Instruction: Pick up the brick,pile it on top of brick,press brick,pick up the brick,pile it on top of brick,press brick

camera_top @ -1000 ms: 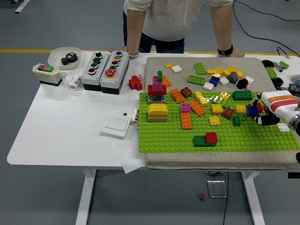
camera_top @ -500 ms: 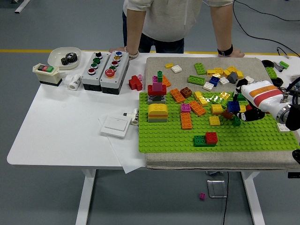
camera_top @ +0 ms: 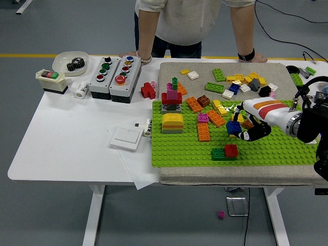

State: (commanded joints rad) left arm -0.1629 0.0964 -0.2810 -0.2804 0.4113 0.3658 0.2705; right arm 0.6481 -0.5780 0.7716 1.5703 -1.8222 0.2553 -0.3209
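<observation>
My right hand (camera_top: 245, 129) reaches in from the right over the green baseplate (camera_top: 179, 148), its fingers shut on a small blue brick (camera_top: 234, 127). The brick hangs well above the plate. Below and to its left, a red brick (camera_top: 231, 149) sits on top of a green brick (camera_top: 219, 152) on the plate. An orange brick (camera_top: 203, 131), a pink brick (camera_top: 203, 118) and a yellow-on-grey block (camera_top: 172, 123) stand further left. The left arm is out of view.
Several loose bricks lie on the grey mat (camera_top: 266, 177) behind the plate. A red-magenta-green tower (camera_top: 171, 97) stands at the plate's back left. Button boxes (camera_top: 114, 77), a white switch (camera_top: 126, 137) and a bowl of gears (camera_top: 72, 62) sit left. A person rests both hands (camera_top: 251, 57) on the far edge.
My right hand has carried the blue brick leftward across the plate, from near its right edge to well above and right of the red and green pair.
</observation>
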